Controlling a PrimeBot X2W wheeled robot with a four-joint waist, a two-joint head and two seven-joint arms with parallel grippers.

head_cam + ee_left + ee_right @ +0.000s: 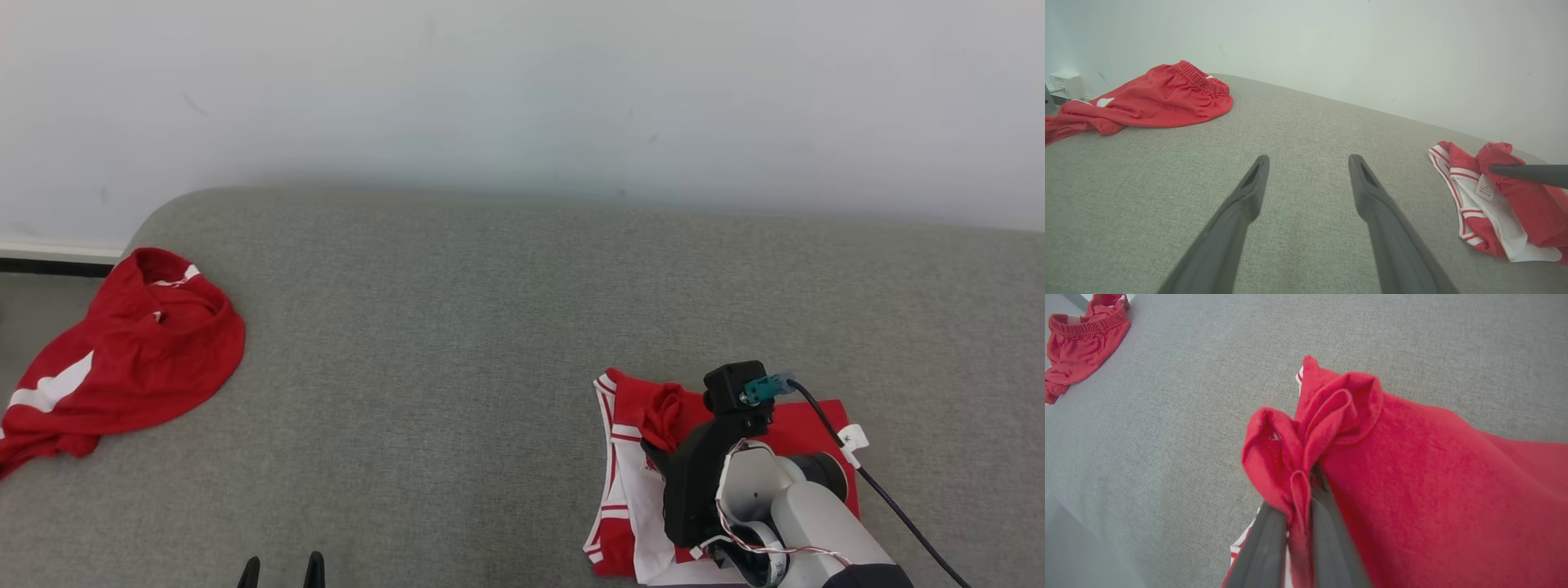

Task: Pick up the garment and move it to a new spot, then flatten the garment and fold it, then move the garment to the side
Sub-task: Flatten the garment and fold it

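Garment, red with white panels and striped trim, lies on the grey cloth-covered counter directly under my right tool, well off to the right of my left tool.

Farthest left, well beyond and to the left of my left tool, a separate pair of red shorts sits crumpled at the counter's rounded corner, its elastic waistband uppermost and part of the cloth trailing over the edge.

My left tool shows just its two fingertips at the bottom of the head view, pointing away from me. From its own wrist camera the left tool is spread wide, with bare counter between the fingers and nothing gripped.

To the right, my right arm comes in from the lower right corner, its pale forearm angled up and to the left over the garment, with the black wrist housing ahead of it and a black cable running back along it. The right tool points up-left, low over the cloth. Its wrist camera shows the right tool pressed together on a bunched red fold, which is gathered up just ahead of the fingertips while the rest of the garment spreads out to the tool's right.
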